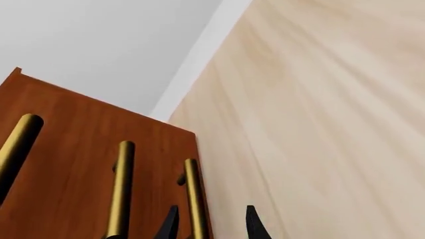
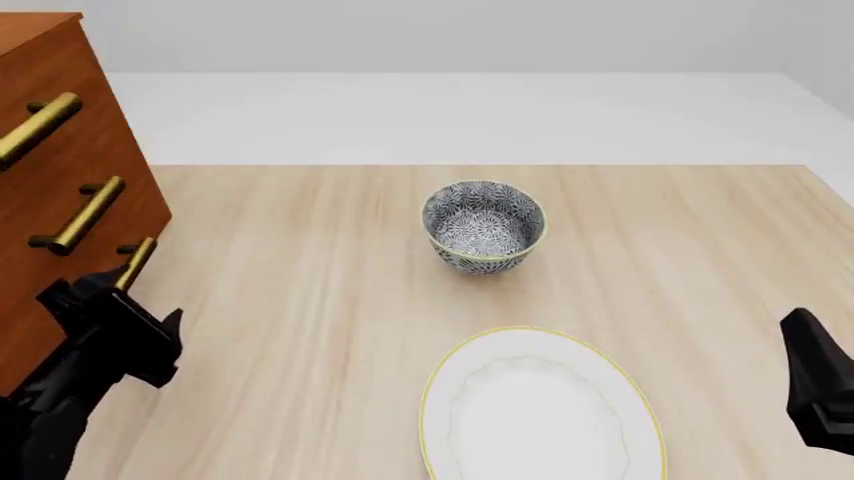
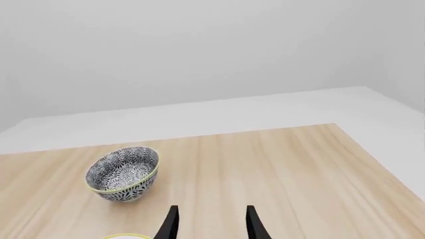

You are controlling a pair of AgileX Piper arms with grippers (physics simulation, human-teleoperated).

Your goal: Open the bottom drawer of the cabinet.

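The cabinet [image 2: 67,120] stands at the table's left edge, reddish-brown with three brass bar handles. The bottom drawer [image 2: 136,226] looks closed; its handle [image 2: 134,262] is the lowest one. My left gripper [image 2: 118,292] is right at that handle. In the left wrist view the left gripper [image 1: 211,225] is open, and the bottom handle [image 1: 192,196] runs down between its two fingertips, close to one finger [image 1: 170,225]. My right gripper [image 2: 814,385] hangs at the table's right front, open and empty, as the right wrist view [image 3: 211,224] shows.
A blue-patterned bowl [image 2: 483,226] sits mid-table and also shows in the right wrist view [image 3: 123,173]. A white plate with a yellow rim [image 2: 541,410] lies near the front. The two upper handles [image 2: 38,128] [image 2: 80,215] stick out above the bottom one.
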